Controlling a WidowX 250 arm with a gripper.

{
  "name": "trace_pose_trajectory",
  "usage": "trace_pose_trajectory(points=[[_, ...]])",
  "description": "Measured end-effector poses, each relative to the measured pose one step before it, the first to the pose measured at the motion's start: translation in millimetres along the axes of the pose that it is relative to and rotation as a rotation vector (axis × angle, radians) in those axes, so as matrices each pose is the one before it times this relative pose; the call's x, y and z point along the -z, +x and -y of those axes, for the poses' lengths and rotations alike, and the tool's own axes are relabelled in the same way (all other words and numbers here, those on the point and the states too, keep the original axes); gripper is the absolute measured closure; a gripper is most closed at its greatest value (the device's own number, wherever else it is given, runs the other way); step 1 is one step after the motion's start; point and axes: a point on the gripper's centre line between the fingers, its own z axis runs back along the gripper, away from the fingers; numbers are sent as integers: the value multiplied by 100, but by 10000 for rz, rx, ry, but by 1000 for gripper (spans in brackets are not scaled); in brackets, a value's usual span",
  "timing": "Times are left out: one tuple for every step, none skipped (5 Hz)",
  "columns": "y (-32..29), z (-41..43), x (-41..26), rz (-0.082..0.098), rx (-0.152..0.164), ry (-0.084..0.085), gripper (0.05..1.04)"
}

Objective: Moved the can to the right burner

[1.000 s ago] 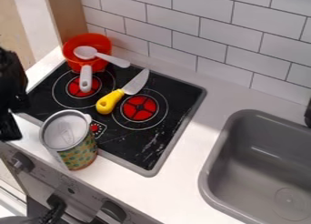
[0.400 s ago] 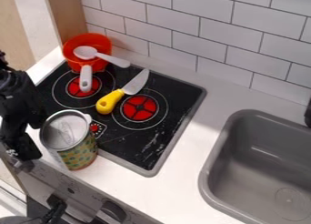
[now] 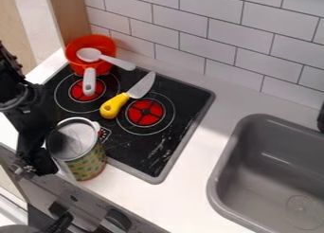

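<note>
Claw (image 3: 39, 154) and can (image 3: 87, 165) have edged right, arm (image 3: 16, 92) slanting down; clenched or released, I cannot tell

The gripper (image 3: 41, 150) is at the can (image 3: 87, 165); a yellow-handled knife (image 3: 115, 105) lies between 2 red burners (image 3: 145, 112).

Kitchen setting, toy sort by the look of it: black cooktop (image 3: 190, 104) with flat red burners (image 3: 146, 112) inside thin pale rings, set in a white counter (image 3: 231, 104); grey sink (image 3: 214, 189) on the right side of the view; pale brick-pattern tiles (image 3: 228, 33) with dark joints behind; stove front (image 3: 85, 207) with knobs (image 3: 115, 221) below the counter edge; plastic-looking kitchenware to match, orange-red pan (image 3: 71, 46) holding a white spoon (image 3: 120, 62), yellow-handled knife (image 3: 140, 86) lying on the cooktop
</note>
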Motion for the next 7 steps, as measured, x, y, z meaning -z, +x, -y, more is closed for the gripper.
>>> trace_pose_trajectory(points=[[971,80,434,61,-311,162,86],[961,161,254,-4,-479,-21,86],[1028,196,159,-22,-680,-77,85],[884,791,159,-176,-369,-351,86],[1467,472,75,-50,-1313,-120,85],[1755,-53,-193,-31,-801,57,85],[1882,-373,32,252,-892,322,85]])
